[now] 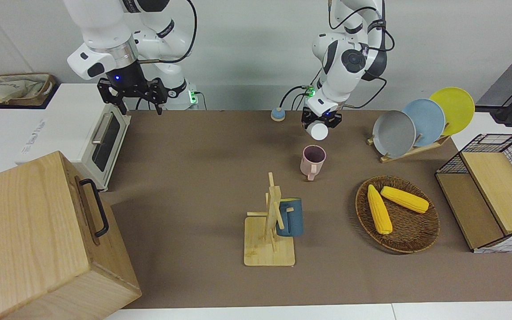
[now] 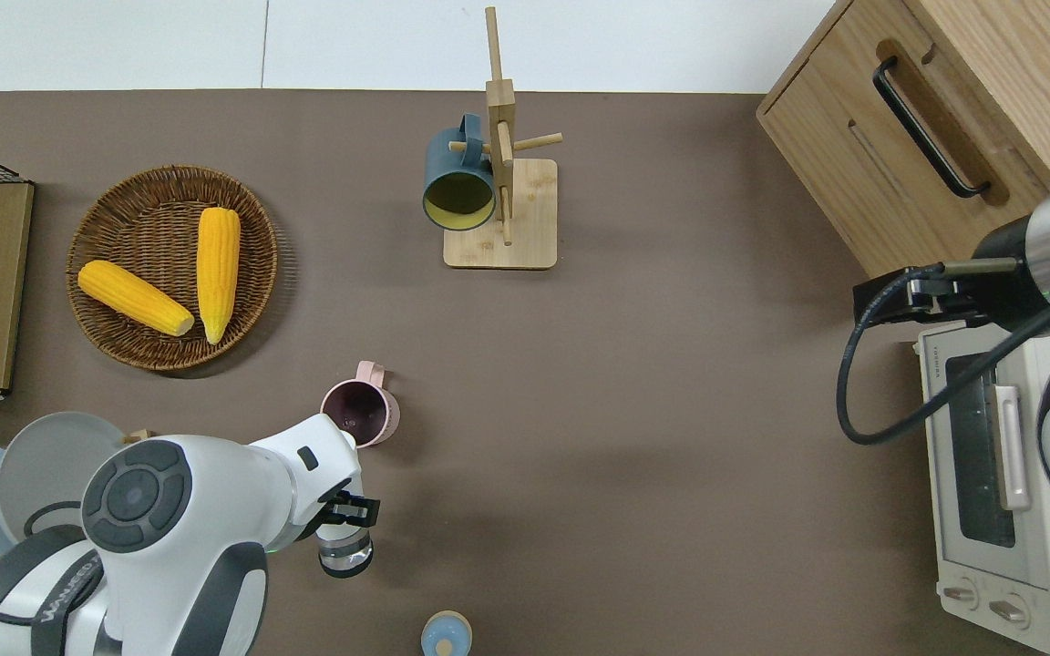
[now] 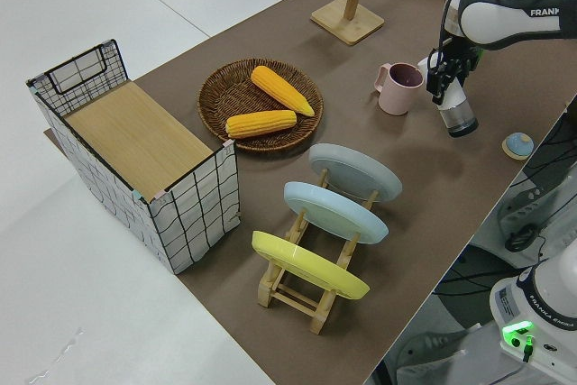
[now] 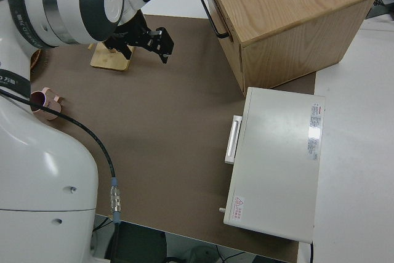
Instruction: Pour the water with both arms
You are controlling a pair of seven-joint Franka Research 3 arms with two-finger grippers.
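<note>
The left gripper (image 2: 347,521) is clamped on a clear plastic bottle with a white base (image 2: 344,550), tipped sideways in the air just beside the pink ceramic mug (image 2: 362,415). A small blue bottle cap (image 2: 446,634) sits on the brown table mat (image 2: 634,383), closer to the robots. Right arm's parked, black claws (image 1: 132,94) spread wide and empty.

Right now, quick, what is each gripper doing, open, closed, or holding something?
Left gripper: closed on a clear bottle, tilted near the pink mug.
Right gripper: open, holding nothing, parked.
</note>
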